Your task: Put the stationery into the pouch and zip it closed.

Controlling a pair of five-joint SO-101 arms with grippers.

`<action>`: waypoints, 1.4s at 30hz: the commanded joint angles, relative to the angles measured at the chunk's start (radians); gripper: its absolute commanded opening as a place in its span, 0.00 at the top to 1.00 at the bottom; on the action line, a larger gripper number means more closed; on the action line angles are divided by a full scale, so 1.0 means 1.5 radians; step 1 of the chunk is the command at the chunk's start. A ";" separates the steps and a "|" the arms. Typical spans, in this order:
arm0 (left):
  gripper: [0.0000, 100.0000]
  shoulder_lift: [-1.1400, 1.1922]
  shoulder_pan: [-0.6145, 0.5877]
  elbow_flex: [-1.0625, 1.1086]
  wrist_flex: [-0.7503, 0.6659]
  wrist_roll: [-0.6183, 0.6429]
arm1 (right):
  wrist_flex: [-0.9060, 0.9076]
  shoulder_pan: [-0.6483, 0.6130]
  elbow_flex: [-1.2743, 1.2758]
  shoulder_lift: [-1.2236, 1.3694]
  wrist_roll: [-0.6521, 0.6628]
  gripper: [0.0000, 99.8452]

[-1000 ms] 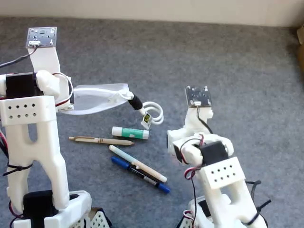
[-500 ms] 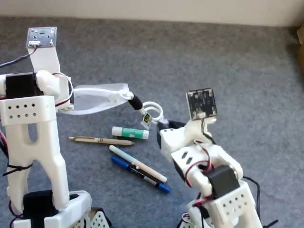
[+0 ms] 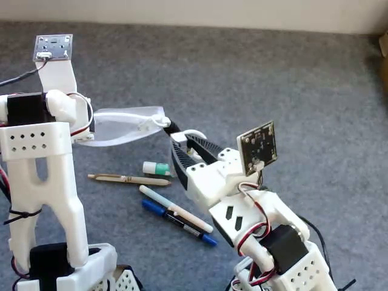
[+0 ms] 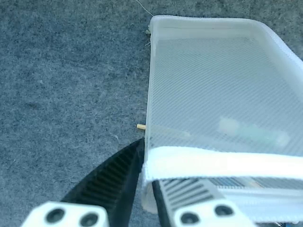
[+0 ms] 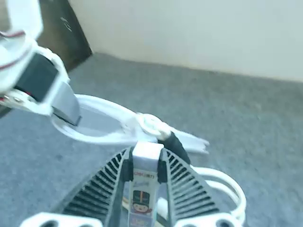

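Observation:
A clear mesh pouch (image 3: 124, 124) hangs in the air with its mouth open, and my left gripper (image 4: 147, 165) is shut on its rim. The pouch's zip end carries a white cord loop (image 3: 195, 134) and a small printed tag (image 5: 143, 177). My right gripper (image 3: 180, 143) is at that end, its black fingers closed on a small white printed block (image 5: 144, 158). On the grey carpet below lie a green-and-white glue stick (image 3: 156, 168), half hidden by the right gripper, a tan pen (image 3: 127, 179), a pale pen (image 3: 176, 209) and a blue pen (image 3: 179, 223).
The left arm's tall white frame (image 3: 42, 157) stands at the left edge, and the right arm's body (image 3: 260, 224) fills the front right. Open carpet stretches behind and to the right of the pouch. A pale wall (image 5: 199, 33) runs along the back.
My right arm has swung forward and left from its folded pose. Its gripper now sits by the pouch's cord end and covers part of the glue stick. The left arm and pouch have not moved.

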 commanded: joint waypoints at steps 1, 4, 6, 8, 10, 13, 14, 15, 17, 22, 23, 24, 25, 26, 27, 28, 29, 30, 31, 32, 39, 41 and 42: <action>0.99 0.008 0.013 0.001 -0.012 0.009 | -0.075 -0.023 -0.009 -0.015 0.000 0.99; 0.99 0.008 0.014 0.001 -0.012 0.009 | -0.123 -0.036 -0.009 -0.015 0.001 0.99; 0.99 0.008 0.014 0.001 -0.012 0.009 | -0.151 -0.046 -0.009 -0.014 0.001 0.99; 0.99 0.008 0.014 0.001 -0.012 0.009 | -0.175 -0.052 -0.009 -0.014 0.001 0.99; 0.99 0.008 0.014 0.001 -0.012 0.009 | -0.198 -0.053 -0.008 -0.014 0.001 0.99; 0.99 0.007 0.014 -0.002 -0.012 0.009 | -0.226 -0.053 -0.008 -0.013 0.011 0.99; 0.99 0.007 0.014 -0.002 -0.012 0.009 | -0.235 -0.053 -0.007 -0.013 0.027 0.99; 0.99 0.007 0.014 -0.002 -0.012 0.009 | -0.247 -0.053 0.001 -0.013 0.044 0.99; 0.99 0.007 0.014 -0.003 -0.012 0.009 | -0.301 -0.053 0.030 -0.013 0.077 0.99; 0.99 0.007 0.015 -0.003 -0.012 0.010 | -0.460 -0.053 0.145 -0.013 0.108 0.99; 0.99 0.007 0.015 -0.003 -0.012 0.010 | -0.486 -0.053 0.163 -0.013 0.108 0.99; 0.99 0.007 0.016 -0.003 -0.012 0.010 | -0.510 -0.053 0.181 -0.013 0.108 0.99; 0.99 0.007 0.016 -0.003 -0.012 0.010 | -0.532 -0.053 0.190 -0.013 0.108 0.99; 0.99 0.007 0.016 -0.003 -0.012 0.010 | -0.550 -0.053 0.195 -0.013 0.108 0.99; 0.99 0.007 0.016 -0.003 -0.012 0.010 | -0.564 -0.053 0.196 -0.013 0.108 0.99; 0.99 0.007 0.016 -0.003 -0.012 0.010 | -0.575 -0.053 0.197 -0.013 0.108 0.99; 0.99 0.007 0.017 -0.004 -0.012 0.010 | -0.585 -0.054 0.197 -0.013 0.108 0.99; 0.99 0.007 0.017 -0.004 -0.012 0.010 | -0.590 -0.063 0.197 -0.013 0.108 0.99; 0.99 0.007 0.017 -0.004 -0.012 0.010 | -0.594 -0.073 0.196 -0.013 0.108 0.99; 0.99 0.007 0.017 -0.004 -0.012 0.010 | -0.593 -0.083 0.196 -0.013 0.108 0.99; 0.99 0.007 0.017 -0.005 -0.012 0.010 | -0.604 -0.131 0.195 -0.013 0.109 0.99; 0.99 0.007 0.017 -0.005 -0.012 0.010 | -0.636 -0.129 0.196 -0.007 0.114 0.99; 0.99 0.007 0.017 -0.005 -0.012 0.010 | -0.649 -0.129 0.196 0.006 0.129 0.99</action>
